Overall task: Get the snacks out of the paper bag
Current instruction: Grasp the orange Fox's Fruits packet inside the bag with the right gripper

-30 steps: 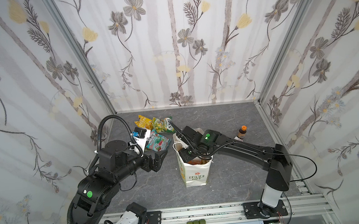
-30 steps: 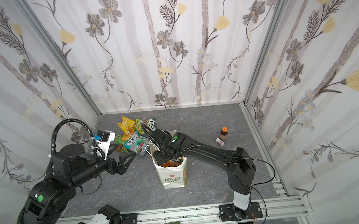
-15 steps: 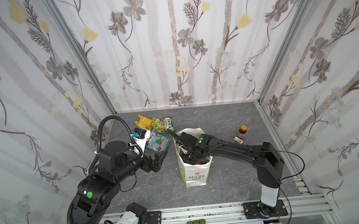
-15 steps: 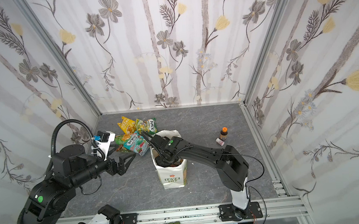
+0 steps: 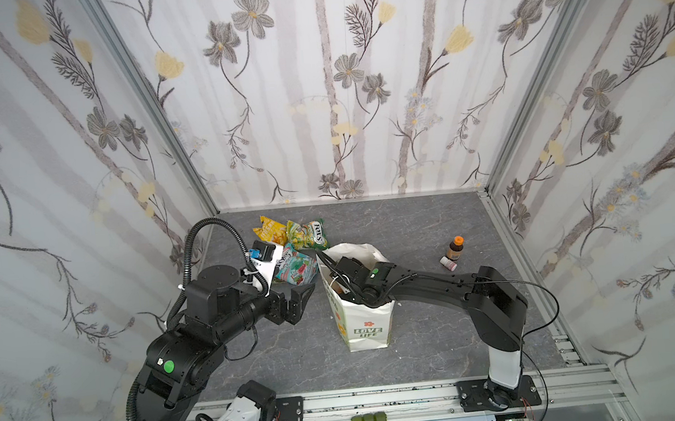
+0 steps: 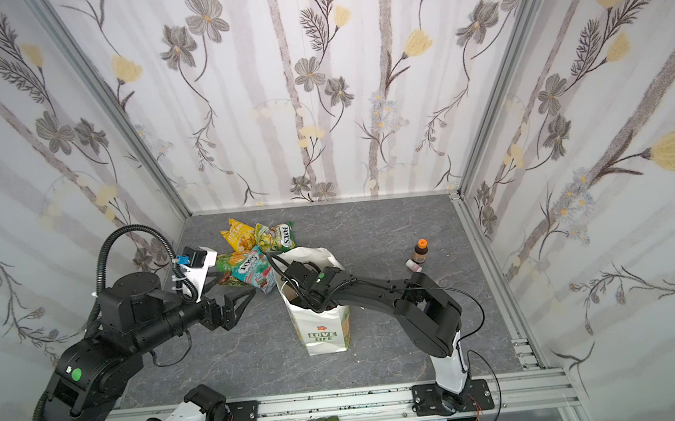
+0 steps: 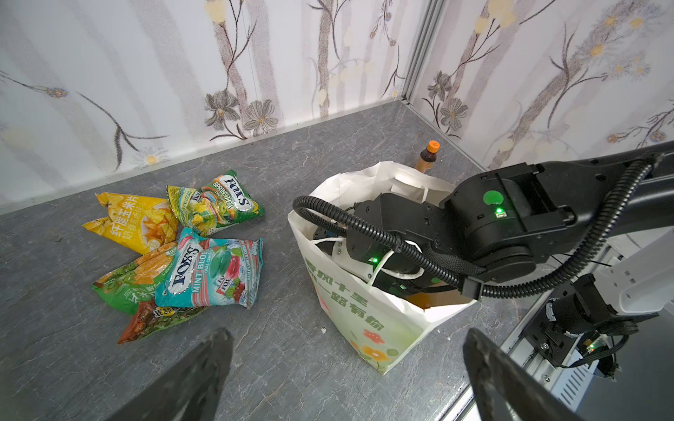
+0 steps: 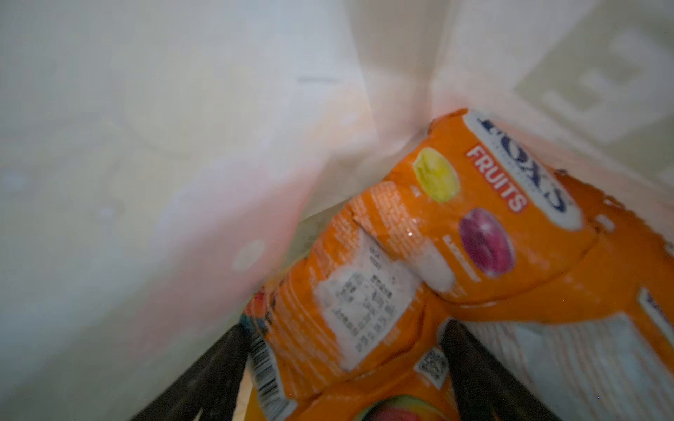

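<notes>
Outside the tall white paper bag (image 5: 365, 330) lie five glossy snack packets (image 7: 215, 266); inside, one orange packet (image 8: 474, 218) waits between the parted jaws of the right gripper (image 8: 343, 328), the left gripper (image 7: 348, 333) likewise spread.

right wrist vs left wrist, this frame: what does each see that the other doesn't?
Right wrist only: an orange Fox's Fruits packet lying inside the paper bag, between the spread fingers of the right gripper.
Left wrist only: five snack packets piled on the table, the brown bottle, the right arm plunged into the bag's mouth, and the open left gripper.
Both: the paper bag, its inner walls in the right wrist view, its printed outside in the left wrist view.
</notes>
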